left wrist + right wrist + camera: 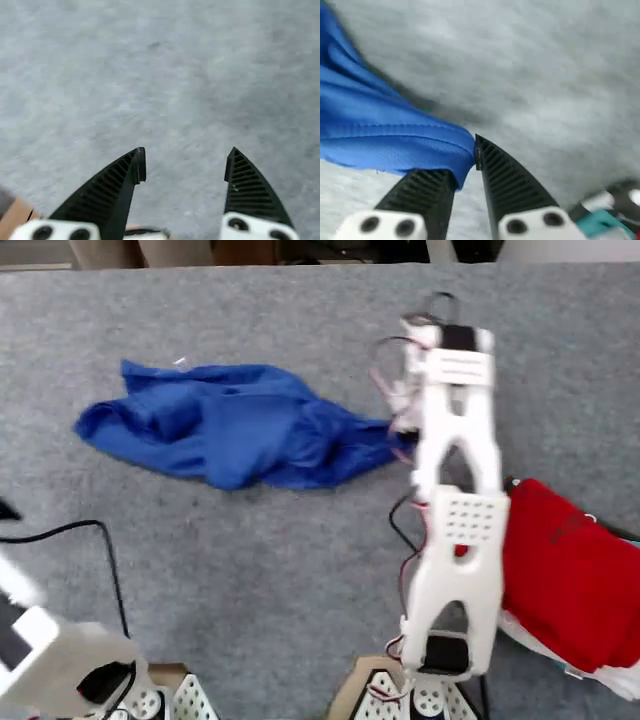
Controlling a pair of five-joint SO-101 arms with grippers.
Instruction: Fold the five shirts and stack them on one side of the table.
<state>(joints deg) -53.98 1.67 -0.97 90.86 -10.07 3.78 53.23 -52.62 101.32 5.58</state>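
Note:
A crumpled blue shirt lies on the grey table, left of the middle. My right gripper is at the shirt's right tip. In the right wrist view the right gripper is shut on a hemmed edge of the blue shirt. A folded red shirt rests on a white one at the table's right edge. My left gripper hangs open over bare table with nothing between its fingers. The left arm is at the near left corner.
A black cable runs across the table near the left arm. The right arm's white links stretch from the front edge, just beside the red shirt. Bare grey surface lies between the blue shirt and the front edge.

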